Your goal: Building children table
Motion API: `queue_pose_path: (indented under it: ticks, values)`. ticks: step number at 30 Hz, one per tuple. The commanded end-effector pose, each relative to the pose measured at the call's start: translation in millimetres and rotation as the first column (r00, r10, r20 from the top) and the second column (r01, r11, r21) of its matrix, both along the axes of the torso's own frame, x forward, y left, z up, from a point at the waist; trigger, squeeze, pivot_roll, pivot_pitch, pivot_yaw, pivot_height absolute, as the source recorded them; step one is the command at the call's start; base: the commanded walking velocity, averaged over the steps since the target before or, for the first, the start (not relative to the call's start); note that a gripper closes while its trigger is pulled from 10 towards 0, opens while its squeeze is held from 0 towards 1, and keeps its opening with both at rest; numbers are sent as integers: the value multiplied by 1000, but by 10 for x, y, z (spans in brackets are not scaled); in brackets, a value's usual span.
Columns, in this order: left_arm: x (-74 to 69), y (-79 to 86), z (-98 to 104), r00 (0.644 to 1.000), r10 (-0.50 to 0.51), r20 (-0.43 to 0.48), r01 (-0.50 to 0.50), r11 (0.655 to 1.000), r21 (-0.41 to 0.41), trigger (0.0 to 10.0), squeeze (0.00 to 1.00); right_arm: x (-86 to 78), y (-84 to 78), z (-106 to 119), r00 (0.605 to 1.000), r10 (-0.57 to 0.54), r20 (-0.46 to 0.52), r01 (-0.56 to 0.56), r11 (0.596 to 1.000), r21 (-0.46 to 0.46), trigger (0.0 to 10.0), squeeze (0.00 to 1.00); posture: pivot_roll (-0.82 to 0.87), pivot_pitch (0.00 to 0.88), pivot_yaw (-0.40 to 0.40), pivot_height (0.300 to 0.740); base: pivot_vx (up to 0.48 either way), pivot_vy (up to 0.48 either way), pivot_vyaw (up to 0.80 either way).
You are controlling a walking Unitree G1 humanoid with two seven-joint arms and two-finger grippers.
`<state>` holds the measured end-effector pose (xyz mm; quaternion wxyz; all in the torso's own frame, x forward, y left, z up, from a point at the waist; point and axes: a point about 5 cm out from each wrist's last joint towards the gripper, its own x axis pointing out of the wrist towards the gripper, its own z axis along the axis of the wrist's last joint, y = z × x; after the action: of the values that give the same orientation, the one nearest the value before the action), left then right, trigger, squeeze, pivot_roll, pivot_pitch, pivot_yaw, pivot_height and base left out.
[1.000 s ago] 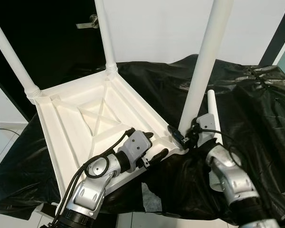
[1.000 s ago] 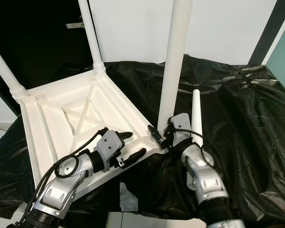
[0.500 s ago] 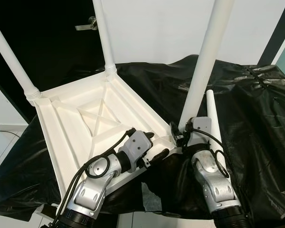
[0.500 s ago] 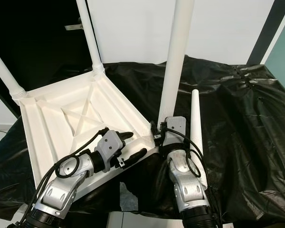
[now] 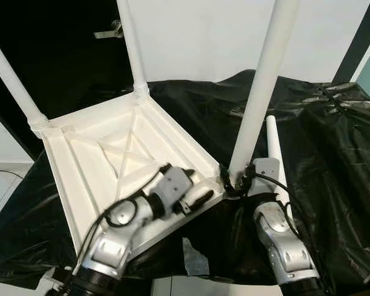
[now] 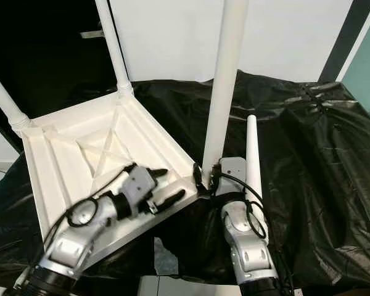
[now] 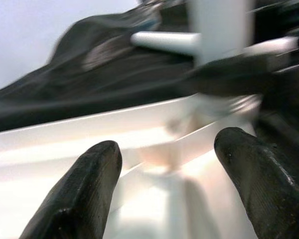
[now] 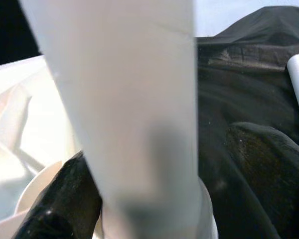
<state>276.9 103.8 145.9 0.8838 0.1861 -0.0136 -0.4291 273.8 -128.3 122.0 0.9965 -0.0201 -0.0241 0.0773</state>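
Left eye view: a black glossy plastic sheet (image 5: 333,142), crumpled, was recorded over the work surface. On it an upturned white moulded tabletop (image 5: 120,163), ribbed with a crossed brace, was lying tilted. Three round, smooth white legs were fitted upright; the near-corner leg (image 5: 262,92) was standing with its long axis vertical, directly ahead of the right gripper (image 5: 234,182), whose fingers (image 8: 261,164) were open on either side of its base. A loose fourth leg (image 5: 276,154) was lying just beside the right arm. The left gripper (image 5: 194,192) was held open over the tabletop's near rim.
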Motion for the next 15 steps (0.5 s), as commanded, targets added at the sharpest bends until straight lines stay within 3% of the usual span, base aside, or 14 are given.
queue_pose_path:
  ticks: [1,5,7,15]
  values:
    - [16,107,-12,1000,24,-15,-24,1000,11,10000,0,-36,-53,-18,1000,5,-6,-5,1000,-9,10000,0,-43,0,12,740,0,0,0]
    - [-28,229,-27,999,0,-42,2,999,48,10000,0,-64,-94,-38,1000,7,-12,-7,1000,-17,10000,0,-42,0,14,740,0,0,0]
    - [-119,347,-85,993,-45,-109,56,994,94,10000,0,-64,-138,-51,1000,-8,-16,8,999,-31,10000,0,-39,0,20,740,0,0,0]
    - [-253,453,-194,971,-102,-218,134,981,139,10000,0,-48,-133,-49,1000,-15,-16,15,1000,-28,10000,0,-35,0,20,740,0,0,0]
